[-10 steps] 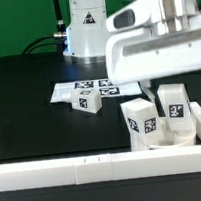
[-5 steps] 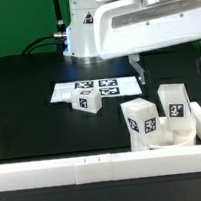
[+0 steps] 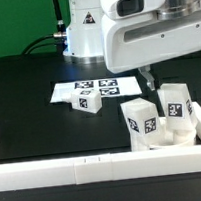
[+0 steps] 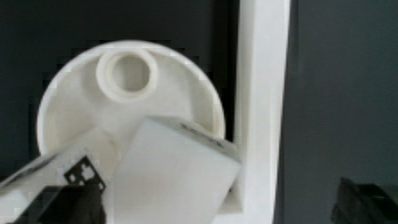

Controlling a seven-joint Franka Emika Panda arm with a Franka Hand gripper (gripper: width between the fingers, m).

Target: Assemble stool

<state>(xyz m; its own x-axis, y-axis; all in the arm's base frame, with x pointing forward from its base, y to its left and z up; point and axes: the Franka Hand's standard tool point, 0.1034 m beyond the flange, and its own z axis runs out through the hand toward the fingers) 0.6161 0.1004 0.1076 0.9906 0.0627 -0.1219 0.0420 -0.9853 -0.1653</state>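
The gripper [image 4: 217, 186] hangs open with its jaws spread wide, and it is gripping nothing. In the wrist view a dark finger [image 4: 68, 188] shows on either side of a leg [image 4: 178, 165], with a gap between it and them; I can't tell which leg that is. From the exterior view only one finger [image 3: 145, 81] shows beneath the arm's bulky white body. It is poised just above and beside the two legs in the corner and touches neither.

Of those two, the right leg [image 3: 174, 103] leans to the left with its tag facing the camera. The left leg [image 3: 141, 121] is close beside it. Both rest on the seat [image 3: 178, 133], which lies tucked into the corner of the rail [image 3: 86, 168]. The wrist view shows the seat round and pale against the rail, with one socket [image 4: 125, 70] open. Whether either leg is set in a socket, I can't tell.

A third leg [image 3: 86, 102] lies on the black table [image 3: 28, 96], just beside the marker board [image 3: 105, 86] and well apart from the seat.
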